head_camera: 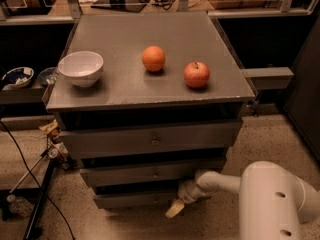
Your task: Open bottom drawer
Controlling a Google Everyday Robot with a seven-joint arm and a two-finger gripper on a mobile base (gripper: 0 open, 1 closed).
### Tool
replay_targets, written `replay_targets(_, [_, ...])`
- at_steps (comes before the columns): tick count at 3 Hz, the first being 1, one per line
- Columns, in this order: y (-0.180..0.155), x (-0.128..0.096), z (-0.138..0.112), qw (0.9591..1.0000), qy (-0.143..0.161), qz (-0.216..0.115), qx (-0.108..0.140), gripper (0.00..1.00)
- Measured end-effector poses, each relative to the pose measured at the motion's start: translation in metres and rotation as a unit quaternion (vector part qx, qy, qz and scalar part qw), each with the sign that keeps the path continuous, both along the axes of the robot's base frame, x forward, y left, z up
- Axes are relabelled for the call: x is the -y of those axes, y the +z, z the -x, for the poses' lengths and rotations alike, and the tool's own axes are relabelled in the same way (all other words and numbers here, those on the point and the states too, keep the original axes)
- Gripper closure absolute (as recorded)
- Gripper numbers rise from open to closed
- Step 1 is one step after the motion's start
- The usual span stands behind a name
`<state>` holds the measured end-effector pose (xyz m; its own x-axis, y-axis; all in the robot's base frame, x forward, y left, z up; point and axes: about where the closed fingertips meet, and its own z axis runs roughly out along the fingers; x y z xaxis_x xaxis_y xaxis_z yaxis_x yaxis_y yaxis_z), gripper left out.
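The bottom drawer (131, 200) is the thin grey strip at the foot of the cabinet, below the mid-sized drawer front (150, 173) and the tall top one (150, 140). It stands out slightly from the cabinet, with a dark gap above it. My gripper (175, 208) is at the right part of this strip's front, low and near the floor, its yellowish tip pointing down and left. My white arm (220, 182) reaches in from the lower right. The gripper is just right of the bottom drawer's knob.
On the cabinet top (120, 34) stand a white bowl (80, 68), an orange (153, 58) and a red apple (196, 74). Cables and a stand leg (37, 214) lie on the floor to the left. A grey shelf (267, 77) juts out on the right.
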<state>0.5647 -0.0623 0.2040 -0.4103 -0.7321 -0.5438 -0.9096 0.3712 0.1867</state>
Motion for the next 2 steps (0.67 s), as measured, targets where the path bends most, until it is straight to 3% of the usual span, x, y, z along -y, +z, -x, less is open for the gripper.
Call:
replay_targets(1, [0.0000, 0.0000, 0.0000, 1.0000, 0.000, 0.000, 0.000, 0.18])
replay_targets(2, [-0.0001, -0.0001, 0.0001, 1.0000, 0.000, 0.000, 0.000, 0.49])
